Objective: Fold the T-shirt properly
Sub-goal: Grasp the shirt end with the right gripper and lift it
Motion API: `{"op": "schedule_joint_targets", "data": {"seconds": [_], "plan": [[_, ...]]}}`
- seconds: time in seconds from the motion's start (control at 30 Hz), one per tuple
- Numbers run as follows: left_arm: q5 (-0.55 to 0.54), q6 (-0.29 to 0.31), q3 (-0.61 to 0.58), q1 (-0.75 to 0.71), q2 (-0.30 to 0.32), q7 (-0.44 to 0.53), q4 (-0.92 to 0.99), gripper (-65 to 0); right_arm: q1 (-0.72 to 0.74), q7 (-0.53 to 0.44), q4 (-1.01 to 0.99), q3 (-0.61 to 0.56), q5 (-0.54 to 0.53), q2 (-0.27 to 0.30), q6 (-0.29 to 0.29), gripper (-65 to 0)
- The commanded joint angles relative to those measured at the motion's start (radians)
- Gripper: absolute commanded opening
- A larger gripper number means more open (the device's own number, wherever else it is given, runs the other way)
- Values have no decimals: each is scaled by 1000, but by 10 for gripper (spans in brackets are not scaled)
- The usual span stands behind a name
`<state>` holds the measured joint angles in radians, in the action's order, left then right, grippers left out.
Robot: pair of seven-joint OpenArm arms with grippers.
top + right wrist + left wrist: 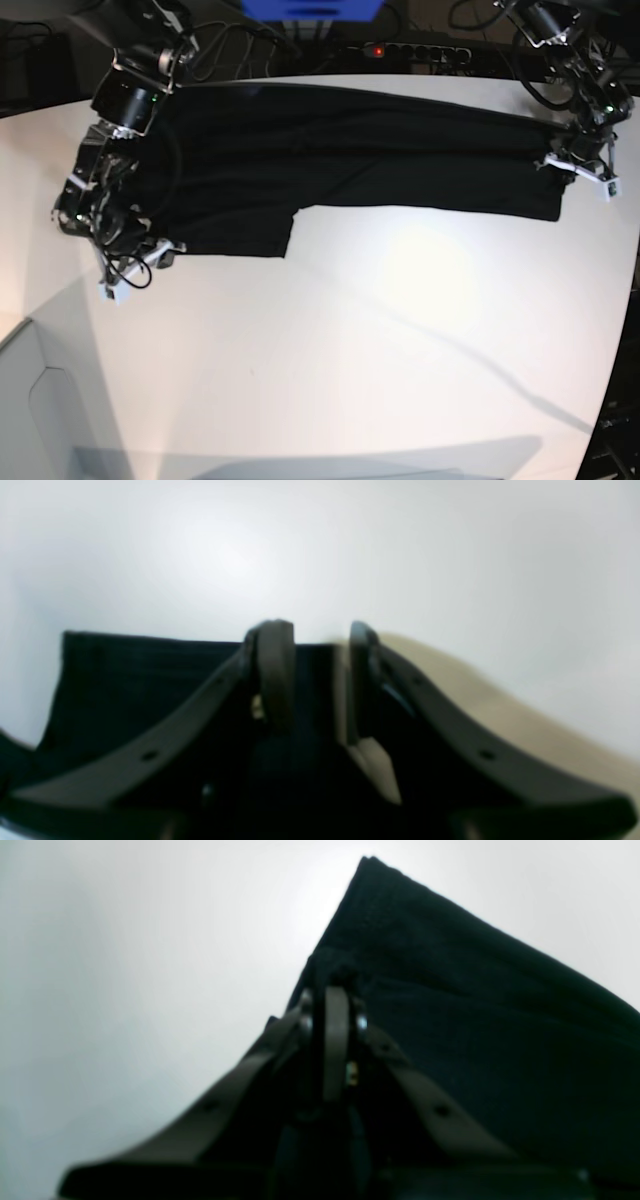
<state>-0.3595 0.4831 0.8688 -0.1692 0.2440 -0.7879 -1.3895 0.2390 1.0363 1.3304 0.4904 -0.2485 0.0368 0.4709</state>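
The black T-shirt point(350, 150) lies stretched in a long band across the far half of the white table point(380, 330). At its right end, in the base view, my left gripper point(578, 168) pinches the fabric edge. In the left wrist view its jaws point(334, 990) are closed together on the dark cloth point(475, 1015), which rises to a point beyond them. My right gripper point(135, 265) is at the shirt's left end. The right wrist view shows it point(312, 635) open, jaws apart, with the shirt point(140, 680) lying flat beneath and between them.
A power strip point(400, 50) with a red light and loose cables run along the table's back edge, beside a blue object point(310, 8). A pale box-like panel point(40, 400) stands off the table's lower left corner.
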Motion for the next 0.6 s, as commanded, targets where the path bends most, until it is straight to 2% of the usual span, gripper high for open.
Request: {"op": "schedule_joint_targets", "data": {"seconds": [0.0, 0.13, 0.23, 0.3, 0.57], "plan": [[-6, 1, 5, 3, 19, 14, -15, -645, 16, -11, 18, 8, -15, 21, 2, -457], [-6, 1, 3, 4, 19, 14, -15, -645, 3, -7, 16, 11, -15, 30, 9, -457], [-6, 1, 3, 9, 19, 8, -15, -645, -14, -4, 16, 9, -15, 30, 85, -457], [-6, 1, 3, 9, 19, 8, -15, -645, -16, 8, 11, 9, -15, 28, 114, -457], [-6, 1, 3, 7, 19, 8, -15, -645, -25, 46, 11, 8, -15, 5, 122, -457]]}}
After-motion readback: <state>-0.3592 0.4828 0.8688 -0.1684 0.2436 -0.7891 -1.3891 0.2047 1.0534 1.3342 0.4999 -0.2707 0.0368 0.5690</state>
